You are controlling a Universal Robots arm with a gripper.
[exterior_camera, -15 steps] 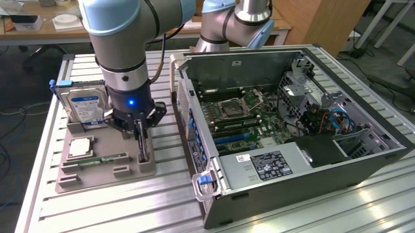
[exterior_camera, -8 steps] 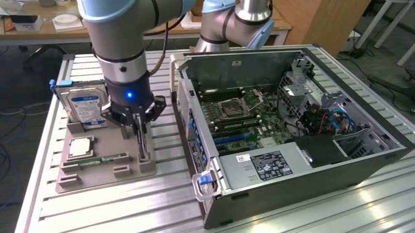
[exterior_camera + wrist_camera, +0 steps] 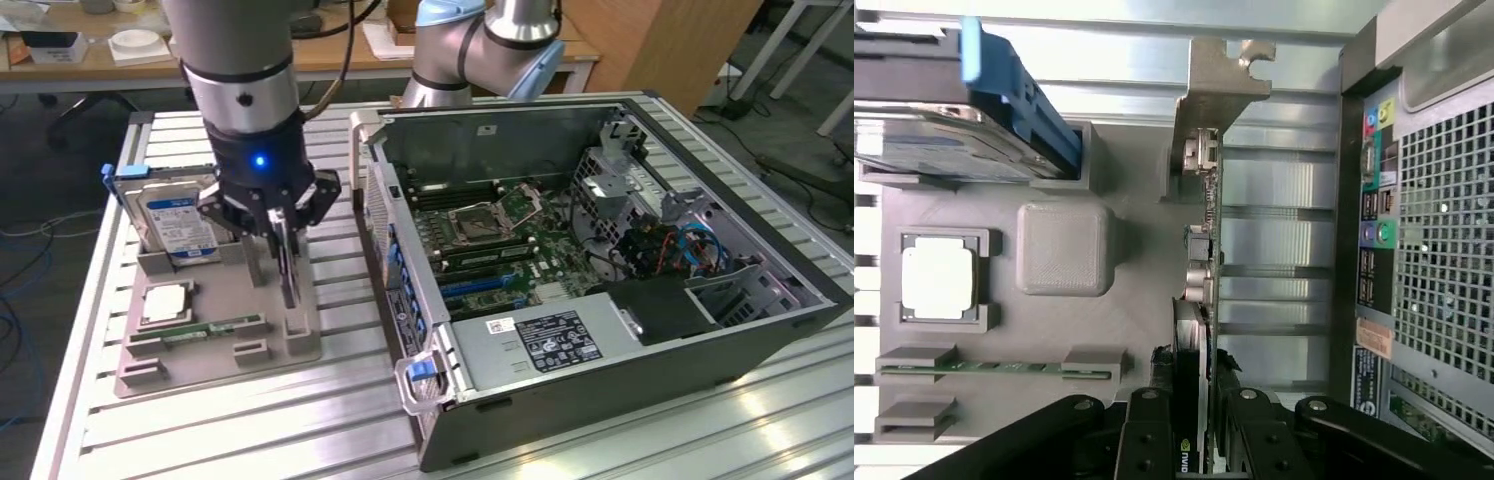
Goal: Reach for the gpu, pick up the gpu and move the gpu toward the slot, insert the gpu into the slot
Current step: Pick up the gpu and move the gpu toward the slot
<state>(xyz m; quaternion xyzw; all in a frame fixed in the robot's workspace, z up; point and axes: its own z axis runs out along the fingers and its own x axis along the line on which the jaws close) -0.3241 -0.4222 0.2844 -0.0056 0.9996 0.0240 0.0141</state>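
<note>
PC case point(image 3: 667, 370) open, beside gripper point(image 3: 282, 235), on exterior view's right. Grey fixture tray point(image 3: 300, 345) directly below gripper. Hard drive point(image 3: 180, 225) upright in tray, just beside gripper, on side away from case. gpu point(image 3: 1206, 250) on edge between fingers point(image 3: 1149, 430), jaws narrow, clamped on card; silver bracket point(image 3: 1219, 75) at end far from gripper. Card's lower edge possibly seated in tray slot, unclear. CPU point(image 3: 939, 278), memory stick point(image 3: 994, 367) in tray, apart from gripper.
</note>
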